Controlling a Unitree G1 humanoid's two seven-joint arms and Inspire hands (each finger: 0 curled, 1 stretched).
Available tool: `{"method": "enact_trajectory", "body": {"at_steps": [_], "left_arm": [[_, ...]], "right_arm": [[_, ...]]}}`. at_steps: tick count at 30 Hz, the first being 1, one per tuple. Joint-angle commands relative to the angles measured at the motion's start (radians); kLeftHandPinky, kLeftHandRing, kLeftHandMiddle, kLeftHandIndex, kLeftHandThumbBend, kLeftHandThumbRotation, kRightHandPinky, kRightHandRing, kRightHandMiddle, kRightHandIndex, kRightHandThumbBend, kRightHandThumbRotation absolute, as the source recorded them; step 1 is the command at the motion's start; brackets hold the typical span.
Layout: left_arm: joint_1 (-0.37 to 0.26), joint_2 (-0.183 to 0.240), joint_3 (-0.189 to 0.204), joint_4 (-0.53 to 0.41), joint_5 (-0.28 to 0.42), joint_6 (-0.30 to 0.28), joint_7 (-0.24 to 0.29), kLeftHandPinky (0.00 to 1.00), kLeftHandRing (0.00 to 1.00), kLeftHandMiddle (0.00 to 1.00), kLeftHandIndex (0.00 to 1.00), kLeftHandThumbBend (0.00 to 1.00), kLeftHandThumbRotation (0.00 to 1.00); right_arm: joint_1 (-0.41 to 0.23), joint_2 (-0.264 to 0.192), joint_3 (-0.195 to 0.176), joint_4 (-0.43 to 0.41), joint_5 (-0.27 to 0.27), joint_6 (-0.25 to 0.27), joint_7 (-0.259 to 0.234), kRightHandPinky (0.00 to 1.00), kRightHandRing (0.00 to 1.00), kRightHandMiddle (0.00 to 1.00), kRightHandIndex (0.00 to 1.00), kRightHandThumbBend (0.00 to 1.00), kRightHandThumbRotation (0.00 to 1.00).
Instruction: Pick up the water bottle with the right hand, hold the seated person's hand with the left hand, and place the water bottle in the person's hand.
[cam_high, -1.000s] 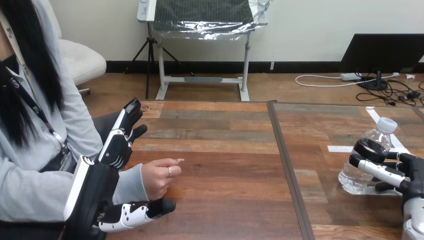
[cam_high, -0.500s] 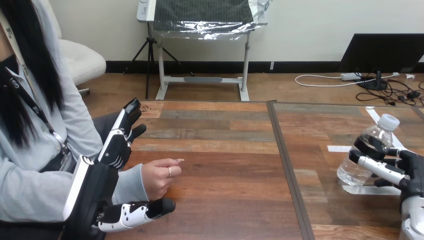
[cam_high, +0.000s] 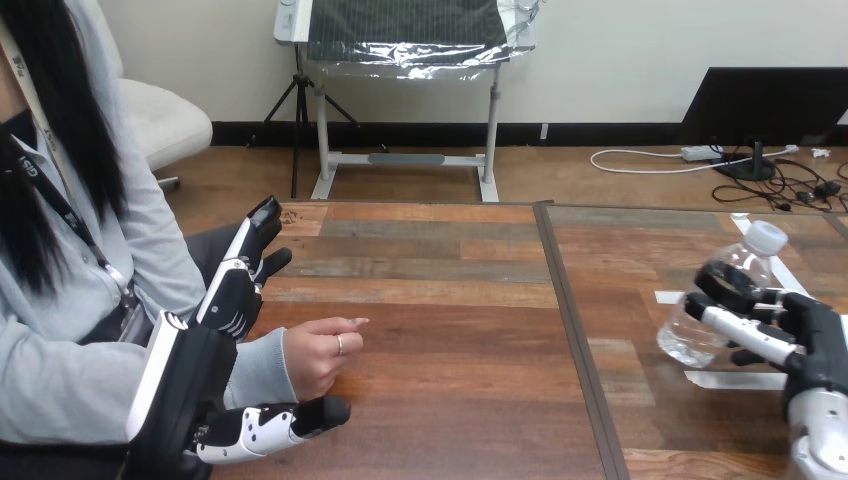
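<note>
Broadly, the worktop (cam_high: 450, 330) splits the job in two: the person's hand (cam_high: 315, 360) rests near its left edge, and the bottle (cam_high: 688, 335) is well apart from it, toward the right edge.

The left hand (cam_high: 190, 385) brackets the person's wrist. Its fingers run straight along the far side of the sleeve and its thumb lies along the near side, so it is spread, not clasping. I cannot tell whether it presses on the sleeve.

The right hand (cam_high: 805, 330) has its fingers curled round the bottle's middle. The bottle leans, with its cap (cam_high: 768, 237) toward the far right corner and its base toward the worktop's centre. The base looks clear of the surface, above a strip of white tape (cam_high: 745, 380).

The step in hand appears to be the carry across to the person.

- **Grip:** Keep it firm, since smooth plastic with water shifting inside may slide through the fingers.
- **Tilt:** Bring the bottle closer to upright before moving far.
- **Path:** Travel high enough to pass over the worktop without dragging the base.
- **Left hand:** Close it gently round the person's hand. That hand now sits as a loose fist and must open before it can take anything.
- **Release:** Let go only once the bottle rests in the person's palm.
</note>
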Motion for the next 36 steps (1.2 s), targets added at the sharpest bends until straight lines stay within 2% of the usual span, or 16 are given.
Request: {"method": "enact_trajectory", "body": {"at_steps": [1, 9, 14, 20, 23, 36], "left_arm": [[-0.039, 0.013, 0.024, -0.037, 0.037, -0.008, 0.024, 0.92, 0.98, 0.99, 0.97, 1.00, 0.55], [-0.037, 0.014, 0.043, -0.057, 0.107, 0.006, 0.067, 0.90, 0.97, 0.99, 0.97, 1.00, 0.55], [-0.027, 0.020, 0.069, -0.091, 0.196, 0.037, 0.105, 0.88, 0.96, 0.99, 0.97, 1.00, 0.53], [-0.015, 0.028, 0.097, -0.132, 0.307, 0.070, 0.160, 0.87, 0.96, 0.98, 0.97, 1.00, 0.52], [-0.009, 0.036, 0.100, -0.149, 0.339, 0.087, 0.176, 0.86, 0.95, 0.98, 0.97, 1.00, 0.50], [0.032, 0.066, 0.130, -0.265, 0.548, 0.217, 0.280, 0.86, 0.93, 0.95, 0.94, 1.00, 0.50]], "right_arm": [[-0.084, 0.014, 0.002, -0.047, 0.004, -0.061, 0.003, 0.31, 0.37, 0.44, 0.47, 0.85, 0.00], [-0.092, 0.023, 0.011, -0.054, 0.000, -0.099, 0.027, 0.30, 0.36, 0.43, 0.47, 0.85, 0.00], [-0.105, 0.031, 0.019, -0.058, -0.004, -0.104, 0.040, 0.30, 0.36, 0.43, 0.47, 0.84, 0.00], [-0.116, 0.045, 0.005, -0.067, 0.025, -0.117, 0.102, 0.31, 0.35, 0.43, 0.47, 0.83, 0.00], [-0.120, 0.050, 0.010, -0.071, 0.025, -0.123, 0.111, 0.31, 0.35, 0.43, 0.47, 0.82, 0.00], [-0.138, 0.069, 0.027, -0.081, 0.017, -0.142, 0.145, 0.29, 0.34, 0.43, 0.46, 0.81, 0.00]]}}
